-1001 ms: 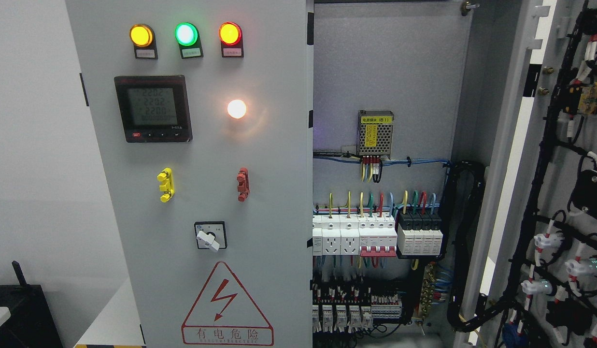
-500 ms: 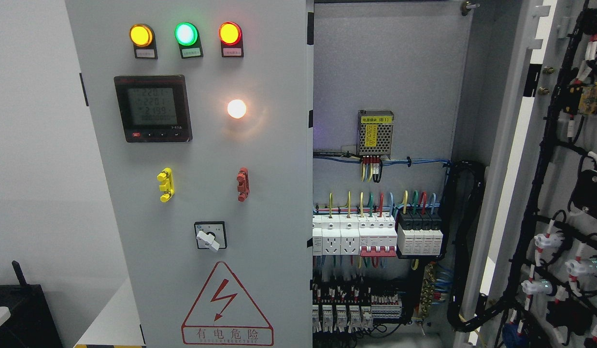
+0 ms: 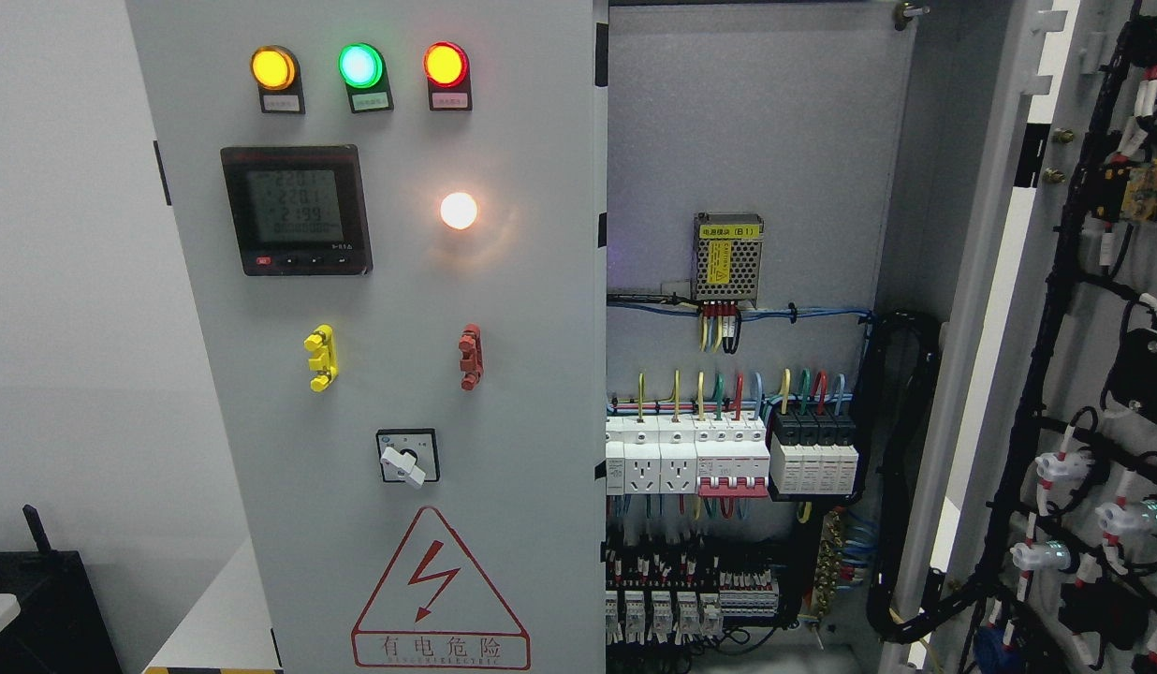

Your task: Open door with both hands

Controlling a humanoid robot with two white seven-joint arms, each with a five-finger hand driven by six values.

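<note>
Cabinet (image 3: 373, 374), grey, electrical, is filling the head view. Neither hand is showing, so each hand's state cannot be told, and no place can be given relative to a hand.

Left door (image 3: 260, 580): is standing shut, carrying three lit lamps, amber (image 3: 273, 67), green (image 3: 360, 65) and red (image 3: 446, 64), a meter (image 3: 296, 210), a white lamp (image 3: 459, 211), a yellow latch (image 3: 321, 358), a red latch (image 3: 470, 357), a rotary switch (image 3: 406, 456) and a red warning triangle (image 3: 439, 588).

Right door (image 3: 1093, 374): is standing swung wide at the picture's right, its wired inner face turned to the camera. Behind it the inside is lying bare: a power supply (image 3: 727, 258), a row of breakers (image 3: 728, 454) and terminal blocks (image 3: 691, 590).

Change over the last second: none in either door or in the camera's aim; only the meter's digits are flickering. No arm is coming into view.

Reading for the task: the right door seems fully opened, the left one untouched. Judged so, the work is either finished for the right door, with the arms drawn out of sight, or is pausing before the left door's latches are attempted.
</note>
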